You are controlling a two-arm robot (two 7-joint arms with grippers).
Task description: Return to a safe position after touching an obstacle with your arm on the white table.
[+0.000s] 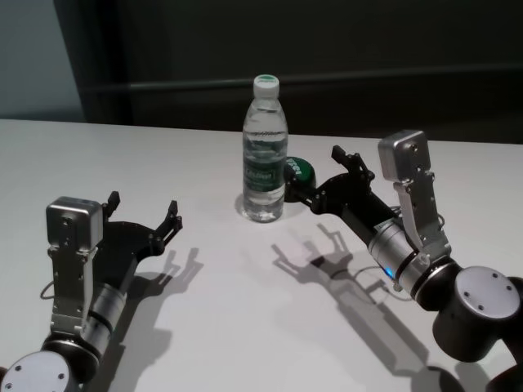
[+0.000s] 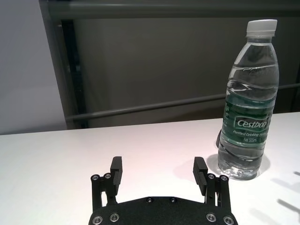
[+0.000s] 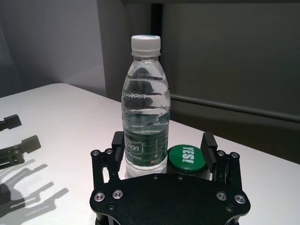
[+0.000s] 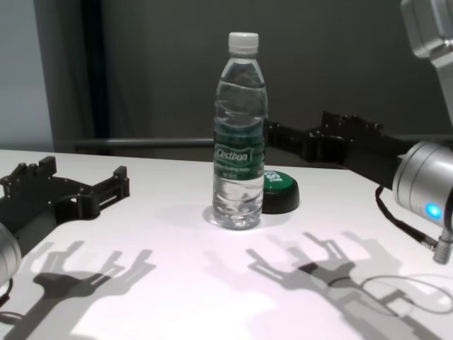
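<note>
The obstacle, a tall clear water bottle (image 1: 265,155) with a white cap and a green label, stands upright on the white table (image 1: 237,318). My right gripper (image 1: 315,176) is open, low over the table just right of the bottle. In the right wrist view the bottle (image 3: 145,117) stands just beyond the open fingers (image 3: 209,146). I cannot tell if a finger touches it. My left gripper (image 1: 143,207) is open and empty at the near left, well apart from the bottle (image 2: 248,117). The chest view shows the bottle (image 4: 241,142) between both grippers.
A low black puck with a green top (image 1: 297,172) sits right beside the bottle, under my right gripper; it also shows in the right wrist view (image 3: 186,157) and the chest view (image 4: 279,193). A dark wall runs behind the table's far edge.
</note>
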